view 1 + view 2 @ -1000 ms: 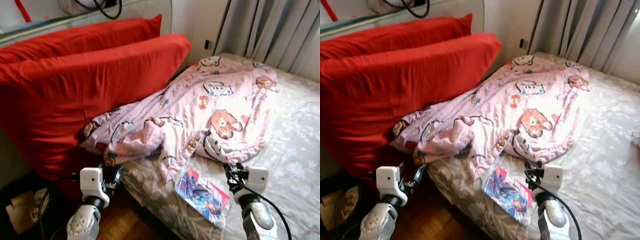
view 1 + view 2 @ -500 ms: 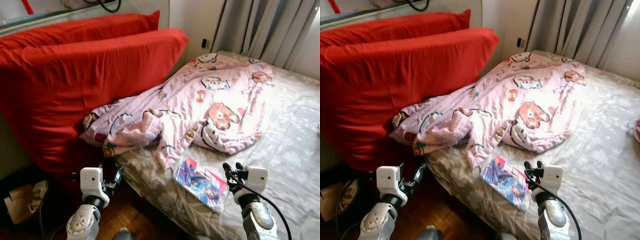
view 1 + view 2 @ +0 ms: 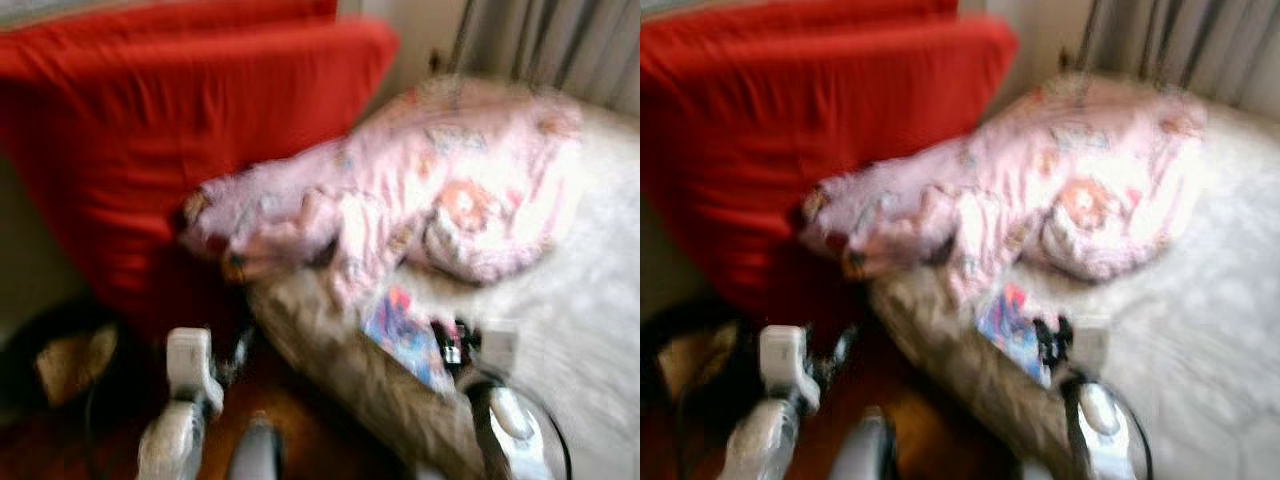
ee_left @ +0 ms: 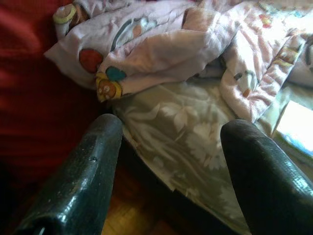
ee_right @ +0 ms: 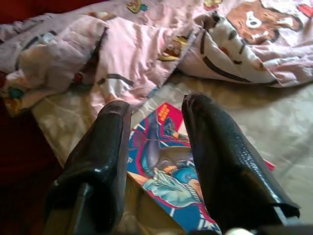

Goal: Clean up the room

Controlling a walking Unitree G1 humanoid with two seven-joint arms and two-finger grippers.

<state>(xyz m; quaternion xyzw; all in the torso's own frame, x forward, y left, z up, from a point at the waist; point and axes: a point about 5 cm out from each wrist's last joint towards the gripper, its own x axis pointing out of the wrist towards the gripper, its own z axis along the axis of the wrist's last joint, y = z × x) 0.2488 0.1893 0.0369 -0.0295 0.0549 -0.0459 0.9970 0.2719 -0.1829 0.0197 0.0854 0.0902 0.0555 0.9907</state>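
Right gripper (image 5: 156,147) hangs parted over our comic (image 5: 171,181) on the bed (image 4: 190,137); left gripper (image 4: 168,161) gapes wide at the bed's edge, near the blanket (image 4: 161,44). Head views blurred; comic partly hidden.

A pink cartoon-print blanket (image 5: 146,54) lies crumpled on the bed (image 5: 274,127); a colourful magazine (image 5: 166,171) lies flat just beside it.

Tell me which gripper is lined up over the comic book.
The right gripper: its open fingers frame the colourful comic book on the bed. The left gripper, also open, faces the pink blanket instead.
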